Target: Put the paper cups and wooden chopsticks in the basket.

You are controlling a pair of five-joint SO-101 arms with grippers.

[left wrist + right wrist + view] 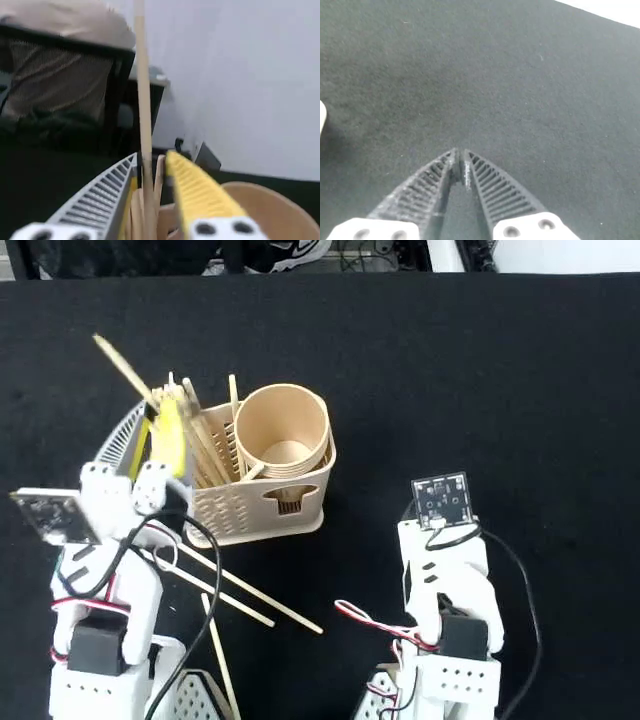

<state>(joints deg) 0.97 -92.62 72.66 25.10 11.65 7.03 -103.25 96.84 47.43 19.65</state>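
At the lower left of the high view, nearest the camera, stands the white left arm (100,620) on the black worktop (480,370). Its left pincer (152,408) reaches up into the upper left of the frame, with one yellow finger (170,440) and one grey ribbed finger (120,435). The two fingers are closed narrowly on a pale wooden chopstick (125,368), which slants up and to the left past the fingertips. In the left wrist view the left pincer (150,161) grips the same chopstick (142,90), which rises straight up the middle of the frame.

Just to the right of the pincer sits the beige perforated plastic basket (260,508), left of centre. A bundle of wooden chopsticks (212,445) leans in its left compartment. A nested stack of tan paper cups (283,430) stands upright in its right compartment, and the cup rim (272,202) shows in the lower right of the left wrist view.

Below the basket, in the lower centre-left, three loose wooden chopsticks (250,592) lie flat on the worktop between the two arms.

At the lower right stands the white right arm (445,590), well apart from the basket. In the right wrist view the right pincer (459,159) hangs over bare worktop (520,75), fingertips pressed together with nothing between them.
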